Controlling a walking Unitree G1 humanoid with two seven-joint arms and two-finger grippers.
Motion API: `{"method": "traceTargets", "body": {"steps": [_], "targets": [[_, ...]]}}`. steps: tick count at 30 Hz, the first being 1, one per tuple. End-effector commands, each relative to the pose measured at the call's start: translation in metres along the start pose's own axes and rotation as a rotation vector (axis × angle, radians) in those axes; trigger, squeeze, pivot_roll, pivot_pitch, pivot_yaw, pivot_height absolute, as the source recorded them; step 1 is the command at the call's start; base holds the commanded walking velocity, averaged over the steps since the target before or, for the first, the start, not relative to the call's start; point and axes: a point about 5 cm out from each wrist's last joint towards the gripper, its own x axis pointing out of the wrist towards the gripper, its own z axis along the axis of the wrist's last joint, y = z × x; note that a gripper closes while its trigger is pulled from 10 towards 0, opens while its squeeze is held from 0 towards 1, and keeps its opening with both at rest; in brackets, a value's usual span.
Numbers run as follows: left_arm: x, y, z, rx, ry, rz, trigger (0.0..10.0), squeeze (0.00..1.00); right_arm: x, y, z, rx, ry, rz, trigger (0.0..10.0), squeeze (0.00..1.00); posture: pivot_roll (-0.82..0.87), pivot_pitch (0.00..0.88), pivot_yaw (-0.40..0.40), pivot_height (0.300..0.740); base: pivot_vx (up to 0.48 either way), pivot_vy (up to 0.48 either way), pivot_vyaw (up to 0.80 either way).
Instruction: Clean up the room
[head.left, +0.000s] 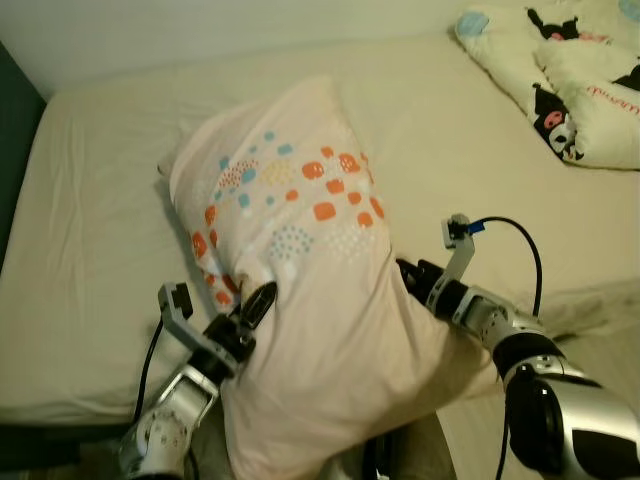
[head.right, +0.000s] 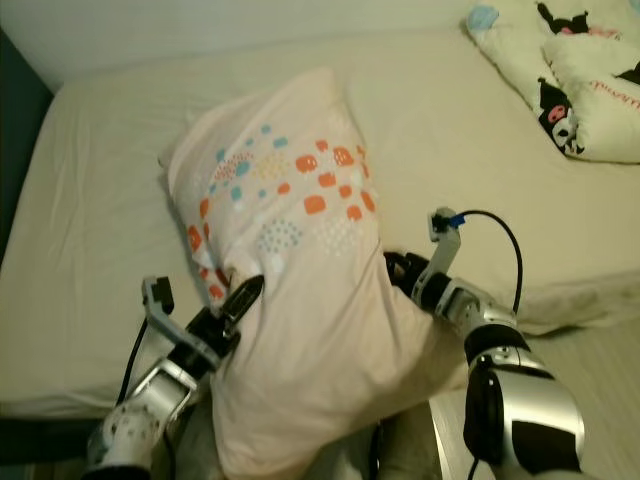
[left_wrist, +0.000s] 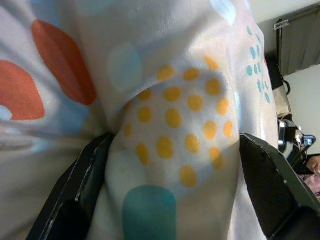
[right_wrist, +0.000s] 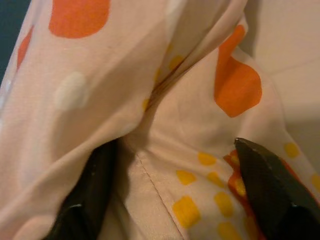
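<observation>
A big bed (head.left: 100, 200) with a cream sheet takes up most of the room. A large pink pillow (head.left: 300, 300) with orange, blue and yellow spots stands tilted on the bed's near edge, and its low end hangs over the side. A white blanket (head.left: 580, 90) with black cartoon faces lies bunched at the far right corner. The left gripper (head.left: 255, 305) pinches the pillow's left side, with cloth squeezed between its fingers. The right gripper (head.left: 412, 275) squeezes the pillow's right side the same way.
</observation>
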Motion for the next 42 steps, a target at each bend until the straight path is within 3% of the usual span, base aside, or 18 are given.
{"method": "traceTargets", "body": {"steps": [1,2,3,4,20,30,34,36,39,42], "targets": [[0.002,-0.010,-0.024,-0.036,0.093,-0.033,0.0,0.80,0.004,0.002,-0.024,0.039,0.082,0.016,4.1,0.00,0.03,0.343,0.010,0.606,0.000,0.000,0.00],[0.000,-0.009,-0.024,-0.023,0.096,-0.018,0.0,0.80,0.003,0.001,-0.022,0.044,0.066,0.012,4.1,0.00,0.03,0.343,0.010,0.606,0.000,0.000,0.00],[0.000,-0.006,-0.024,-0.011,0.091,0.003,0.0,0.79,0.003,0.001,-0.020,0.046,0.046,0.009,0.6,0.00,0.03,0.334,0.013,0.606,0.000,0.000,0.00],[0.000,-0.005,-0.024,-0.005,0.086,0.017,0.0,0.79,0.003,0.001,-0.017,0.050,0.030,0.014,0.0,0.00,0.03,0.323,0.017,0.606,0.000,0.000,0.00],[0.008,-0.001,-0.018,0.059,0.072,0.074,0.0,0.79,0.002,0.004,0.004,0.047,-0.092,0.042,0.0,0.00,0.01,0.248,0.039,0.606,0.000,0.000,0.00],[0.010,-0.005,-0.011,0.074,0.011,0.089,0.0,0.80,0.005,0.008,0.001,0.049,-0.124,0.067,0.0,0.00,-0.02,0.184,0.051,0.606,0.000,0.000,0.00],[0.007,-0.007,0.007,0.181,-0.062,0.120,0.0,0.79,0.010,0.015,0.004,-0.045,-0.131,0.068,0.0,0.00,-0.03,0.156,0.051,0.606,0.000,0.000,0.00],[0.007,-0.007,0.007,0.181,-0.062,0.120,0.0,0.79,0.010,0.015,0.004,-0.045,-0.131,0.068,0.0,0.00,-0.03,0.156,0.051,0.606,0.000,0.000,0.00],[0.008,-0.009,0.023,0.279,-0.116,0.147,0.0,0.77,0.017,0.028,0.019,-0.096,-0.214,0.073,0.0,0.00,-0.04,0.140,0.048,0.606,0.000,0.000,0.00],[0.010,-0.012,0.027,0.302,-0.133,0.144,0.0,0.77,0.019,0.034,0.023,-0.115,-0.234,0.081,0.0,0.00,-0.04,0.130,0.047,0.606,0.000,0.000,0.00]]}}
